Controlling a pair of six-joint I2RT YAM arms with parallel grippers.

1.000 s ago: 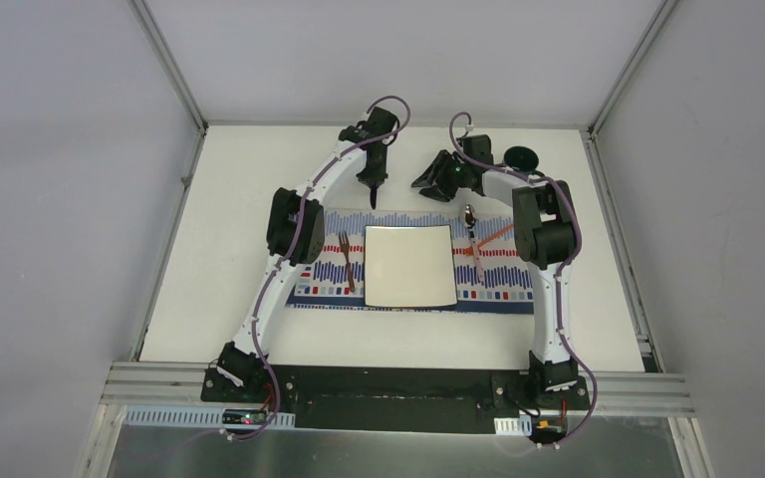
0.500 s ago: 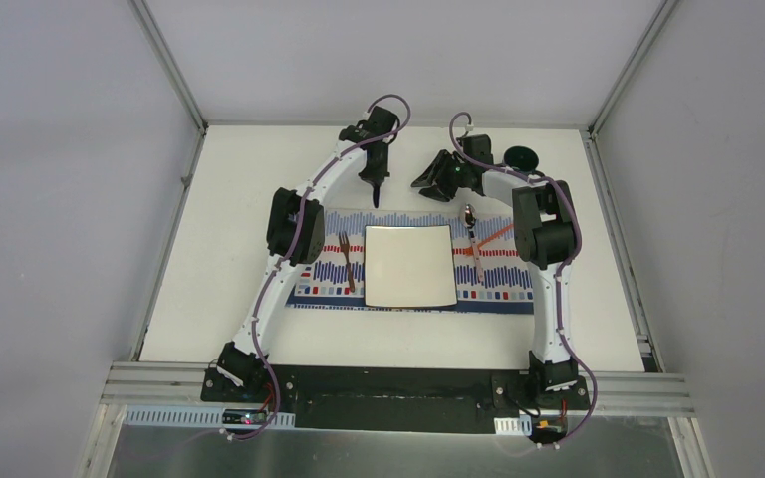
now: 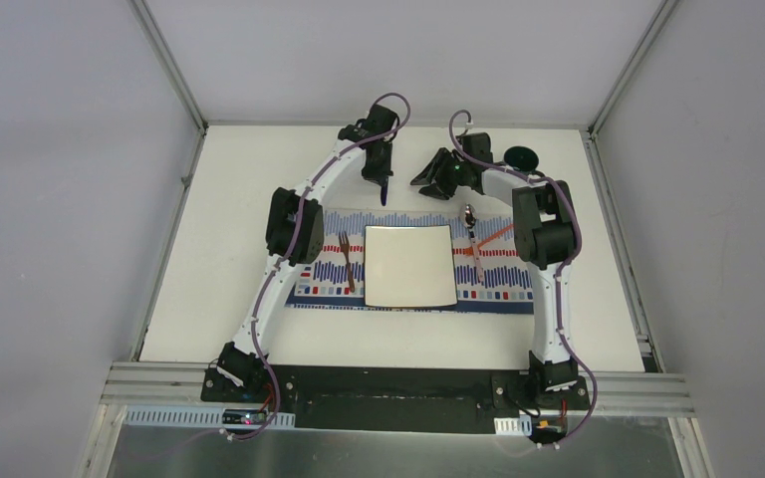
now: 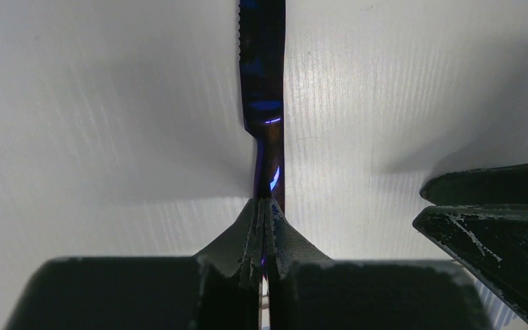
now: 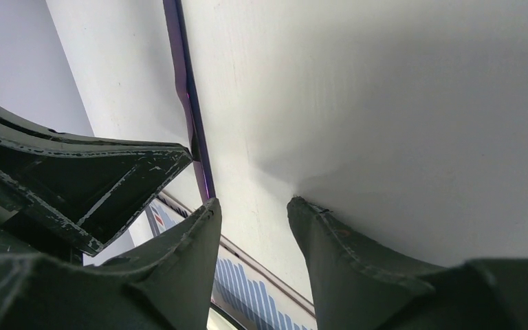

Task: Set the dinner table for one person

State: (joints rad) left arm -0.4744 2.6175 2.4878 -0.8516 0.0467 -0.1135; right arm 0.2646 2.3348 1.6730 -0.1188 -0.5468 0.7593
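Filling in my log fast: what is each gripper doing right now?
Left gripper: closed on the knife.
Right gripper: open, holding nothing.

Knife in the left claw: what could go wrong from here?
1. The left gripper pinches the knife by just its thin handle near the blade, so it may twist or slip out.
2. The open right gripper sits very close beside it; the two arms might bump.
3. The spoon already lies on the placemat right of the plate, where the knife probably goes, so it could get knocked.
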